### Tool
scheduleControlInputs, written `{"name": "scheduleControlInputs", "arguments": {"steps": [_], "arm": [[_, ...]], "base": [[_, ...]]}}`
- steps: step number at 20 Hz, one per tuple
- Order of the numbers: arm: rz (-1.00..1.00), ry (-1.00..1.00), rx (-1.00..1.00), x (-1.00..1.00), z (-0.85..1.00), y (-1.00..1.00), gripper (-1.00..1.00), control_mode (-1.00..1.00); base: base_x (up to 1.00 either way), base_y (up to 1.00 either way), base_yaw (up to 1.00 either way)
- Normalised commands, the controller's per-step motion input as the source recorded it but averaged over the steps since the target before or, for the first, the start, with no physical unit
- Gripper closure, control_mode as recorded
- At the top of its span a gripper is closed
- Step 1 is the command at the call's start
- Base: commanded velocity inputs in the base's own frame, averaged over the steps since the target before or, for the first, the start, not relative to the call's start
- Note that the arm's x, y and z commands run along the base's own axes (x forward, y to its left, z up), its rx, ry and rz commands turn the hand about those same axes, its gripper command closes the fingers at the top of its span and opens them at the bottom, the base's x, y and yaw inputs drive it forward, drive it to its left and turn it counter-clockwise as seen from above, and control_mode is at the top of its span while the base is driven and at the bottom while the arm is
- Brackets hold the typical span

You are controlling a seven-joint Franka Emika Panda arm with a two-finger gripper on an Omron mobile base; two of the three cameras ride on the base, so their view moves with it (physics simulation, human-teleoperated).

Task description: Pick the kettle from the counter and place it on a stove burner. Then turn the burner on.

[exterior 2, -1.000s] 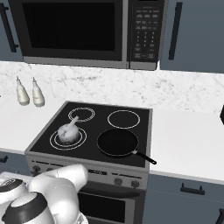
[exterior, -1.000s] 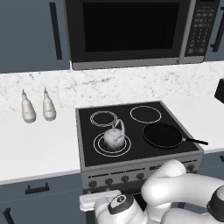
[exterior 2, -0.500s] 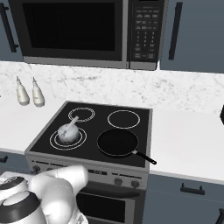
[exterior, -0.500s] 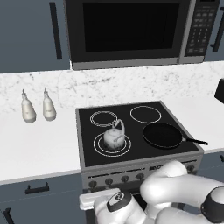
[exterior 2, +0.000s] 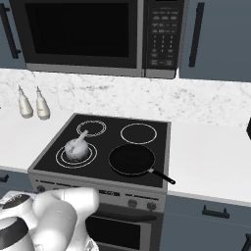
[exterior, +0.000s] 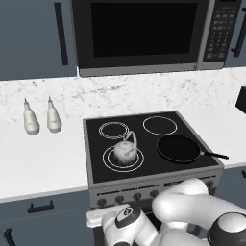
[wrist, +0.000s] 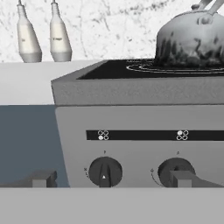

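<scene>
The kettle (exterior: 124,151) (exterior 2: 76,149) stands upright on the stove burner (exterior: 108,162) (exterior 2: 61,158), the front left double ring of the black glass top. In the hand view the kettle (wrist: 192,41) sits at the upper right, above the grey stove front. My gripper (wrist: 116,179) is open, low in front of the control panel, with nothing between its fingers. One dark knob (wrist: 105,171) lies between the fingertips, and a second knob (wrist: 174,170) sits just behind the right fingertip (wrist: 186,179). The white counter (exterior: 43,158) runs on both sides of the stove.
A black frying pan (exterior: 178,148) (exterior 2: 131,160) occupies the front right burner, handle pointing right. Two slim pale bottles (exterior: 30,120) (exterior: 53,117) stand on the left counter by the wall. A microwave (exterior: 144,33) hangs above the stove. A row of knobs (exterior: 119,198) lines the stove front.
The arm has shifted only slightly, low in front of the stove. Kettle and pan stay where they were, and the gripper stays open.
</scene>
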Motion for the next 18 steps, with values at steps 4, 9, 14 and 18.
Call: {"name": "scheduleControlInputs", "arguments": {"steps": [4, 9, 14, 18], "arm": [[0.00, 0.00, 0.00, 0.05, -0.35, -0.01, -1.00, -1.00], [0.00, 0.00, 0.00, 0.10, -0.23, 0.00, -1.00, -1.00], [0.00, 0.00, 0.00, 0.19, -0.10, 0.00, -1.00, -1.00], [0.00, 0.00, 0.00, 0.37, -0.12, 0.00, -1.00, -1.00]], "base": [[0.00, 0.00, 0.00], [0.00, 0.00, 0.00], [0.00, 0.00, 0.00], [0.00, 0.00, 0.00]]}}
